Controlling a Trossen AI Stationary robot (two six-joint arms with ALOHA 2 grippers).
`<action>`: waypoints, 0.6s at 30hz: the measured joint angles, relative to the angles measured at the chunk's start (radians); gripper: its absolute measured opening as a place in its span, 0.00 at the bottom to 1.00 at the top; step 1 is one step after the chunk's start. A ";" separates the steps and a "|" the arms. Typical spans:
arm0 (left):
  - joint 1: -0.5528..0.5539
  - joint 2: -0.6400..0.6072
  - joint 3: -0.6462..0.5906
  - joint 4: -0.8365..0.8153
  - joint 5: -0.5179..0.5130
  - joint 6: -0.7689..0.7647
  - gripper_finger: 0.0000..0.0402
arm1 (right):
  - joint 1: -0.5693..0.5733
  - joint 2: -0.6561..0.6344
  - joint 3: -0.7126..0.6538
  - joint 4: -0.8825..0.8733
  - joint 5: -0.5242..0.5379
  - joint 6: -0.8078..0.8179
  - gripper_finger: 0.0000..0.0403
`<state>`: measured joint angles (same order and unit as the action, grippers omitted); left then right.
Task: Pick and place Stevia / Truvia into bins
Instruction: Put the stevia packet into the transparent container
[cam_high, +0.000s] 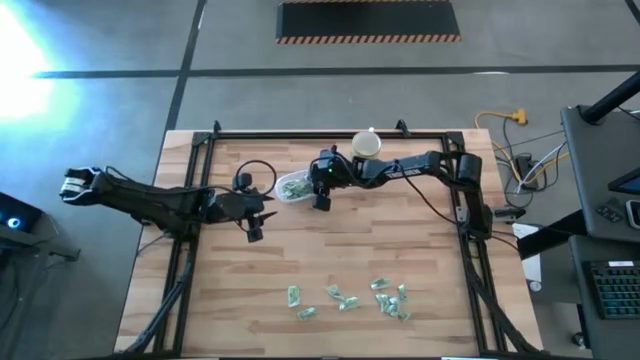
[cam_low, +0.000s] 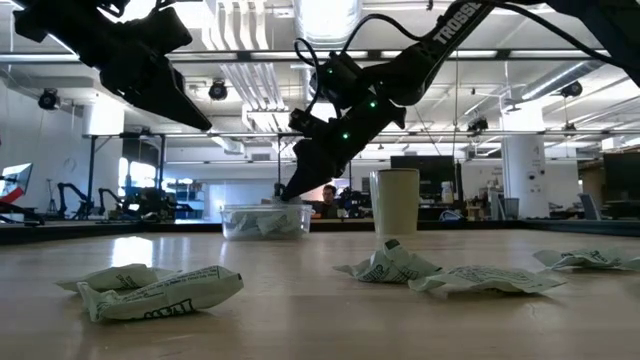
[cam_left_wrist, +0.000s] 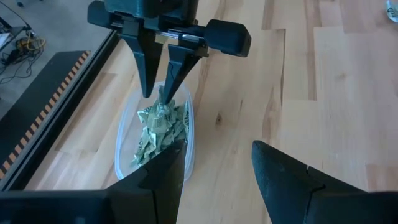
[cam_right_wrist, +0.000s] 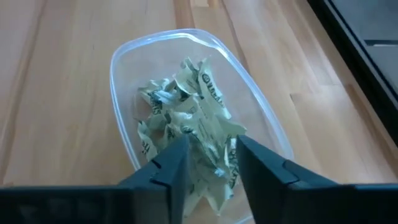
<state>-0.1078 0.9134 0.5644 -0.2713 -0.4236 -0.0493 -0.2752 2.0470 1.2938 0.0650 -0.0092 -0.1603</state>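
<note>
The clear tub (cam_high: 292, 187) stands on the wooden table at the far middle, holding a heap of pale green sachets (cam_right_wrist: 186, 118). My right gripper (cam_left_wrist: 163, 84) hangs slanted down over the tub's heap, its fingers apart; one crumpled sachet (cam_left_wrist: 163, 102) stands up right under the tips. Several more sachets (cam_high: 350, 298) lie loose near the table's front edge. My left gripper (cam_high: 255, 232) waits open and empty above the table, left of the tub. My right gripper's fingertips (cam_left_wrist: 149, 87) stand either side of the upturned end of one sachet on the heap. I cannot tell whether they touch it. The sachet rests on the others inside the tub.
A beige cup (cam_high: 367, 145) stands just right of and behind the tub, beside my right arm. A black frame (cam_high: 330, 133) runs along the table's far edge and sides. Bare wood lies between the tub and the loose sachets (cam_low: 400, 265).
</note>
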 joint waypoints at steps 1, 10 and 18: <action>0.000 0.000 0.000 0.000 0.000 0.000 0.43 | 0.000 0.000 0.000 0.002 -0.001 -0.005 0.33; 0.000 0.000 0.000 0.000 0.000 -0.001 0.43 | 0.002 -0.002 0.028 0.003 -0.008 0.010 0.43; 0.000 0.002 -0.006 0.001 0.011 -0.024 0.43 | 0.004 -0.005 0.042 -0.009 -0.026 -0.001 0.40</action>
<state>-0.1074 0.9150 0.5583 -0.2703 -0.4122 -0.0734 -0.2710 2.0421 1.3358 0.0562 -0.0356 -0.1614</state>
